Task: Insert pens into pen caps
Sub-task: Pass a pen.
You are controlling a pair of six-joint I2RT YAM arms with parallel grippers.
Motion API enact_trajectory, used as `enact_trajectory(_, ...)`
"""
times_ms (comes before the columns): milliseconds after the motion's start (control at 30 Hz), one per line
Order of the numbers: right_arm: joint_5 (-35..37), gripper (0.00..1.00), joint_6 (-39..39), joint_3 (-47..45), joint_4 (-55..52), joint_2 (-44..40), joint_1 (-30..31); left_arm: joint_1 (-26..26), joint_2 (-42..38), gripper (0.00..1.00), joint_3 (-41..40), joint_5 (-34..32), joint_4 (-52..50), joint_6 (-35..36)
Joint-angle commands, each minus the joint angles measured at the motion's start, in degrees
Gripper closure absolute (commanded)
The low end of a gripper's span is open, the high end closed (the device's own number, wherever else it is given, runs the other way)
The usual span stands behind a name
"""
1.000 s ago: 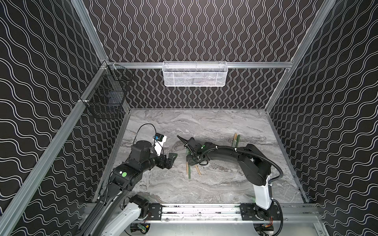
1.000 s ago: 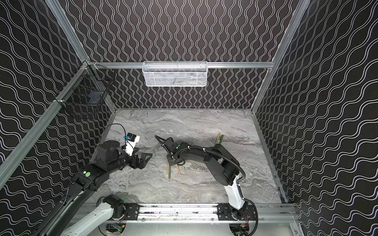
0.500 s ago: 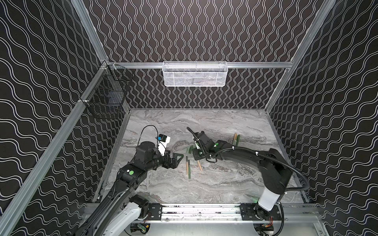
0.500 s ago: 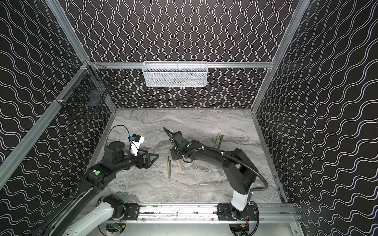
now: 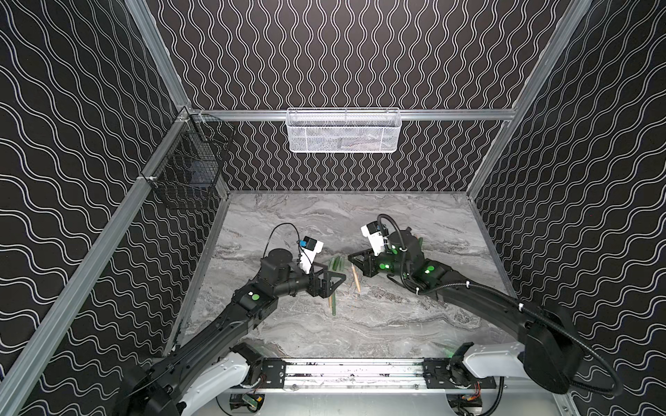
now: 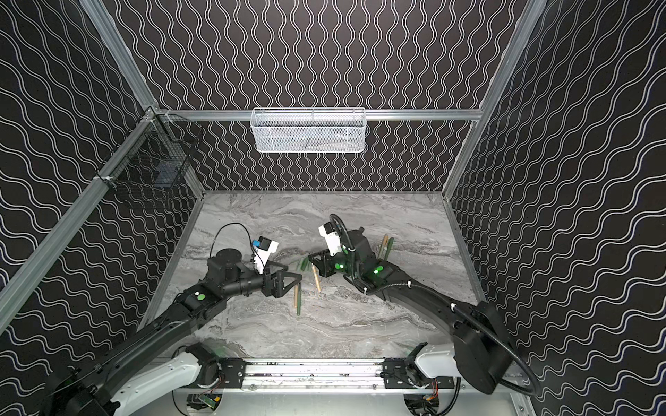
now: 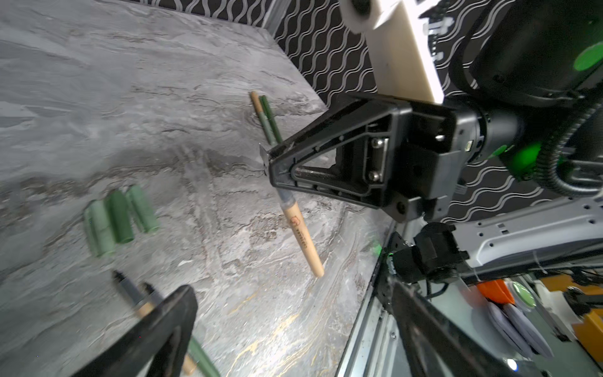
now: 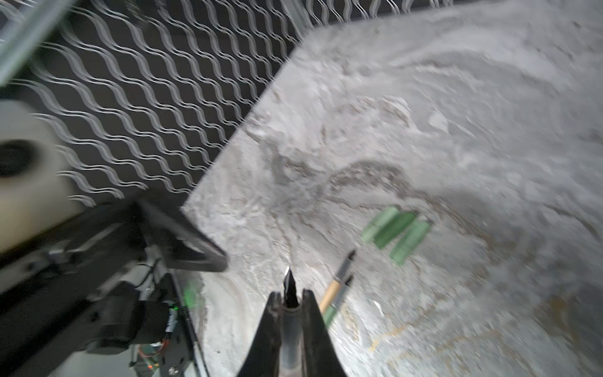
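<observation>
Both arms have shifted over the last second: the right one has lifted up off the desk, and the left has reached in toward the middle. The right end effector (image 7: 270, 171) is clamped tight on a thin tan-orange pen (image 7: 301, 235). It pinches the pen close to its dark pointed tip, which pokes out past the fingers (image 8: 269, 329). The barrel slants down toward the grey marble-patterned desk (image 5: 396, 324).

The left end effector (image 6: 292, 273) stands wide apart with nothing in it, facing the other across a short gap. Three short stubby green pen caps (image 5: 335, 263) lie side by side on the desk between the two, near both. Under the left end effector lie a second tan-orange pen (image 5: 329, 302) and a dark green pen (image 5: 334, 308), just beside each other. A further pair of pens (image 7: 266, 125) lies close together, beyond the right arm.
</observation>
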Motion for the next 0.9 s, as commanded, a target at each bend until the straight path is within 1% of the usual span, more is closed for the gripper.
enact_trajectory(0,-7.04,0.9,-0.27,-2.67,11.59,-2.86,-0.1,-0.8,2.29,0.06,-0.49,4.27,10.72,-1.69)
enact_trajectory(233,-15.01,0.91,2.79,-7.7,23.91,-7.04,-0.21,-2.16,6.0,0.1,-0.64,8.19,17.39,-1.65)
enact_trajectory(500,-19.18,0.91,9.06,-9.22,35.36,-7.66,-0.65,-3.51,6.21,0.25,-2.83,14.66,27.23,-3.7)
enact_trajectory(600,-19.88,0.91,11.74,-9.48,39.59,-7.35,-0.94,-3.68,5.56,0.35,-3.58,15.79,29.37,-4.17)
enact_trajectory(667,-20.31,0.91,13.39,-9.49,41.95,-7.06,-0.96,-3.77,5.08,0.46,-3.91,16.13,29.73,-4.04)
enact_trajectory(767,-19.89,0.91,14.82,-9.96,43.89,-6.96,-1.06,-3.77,4.1,0.58,-4.44,16.64,31.12,-4.34)
enact_trajectory(867,-18.61,0.91,15.49,-10.69,44.62,-7.22,-1.05,-3.77,3.78,0.65,-4.73,18.06,33.27,-5.0)
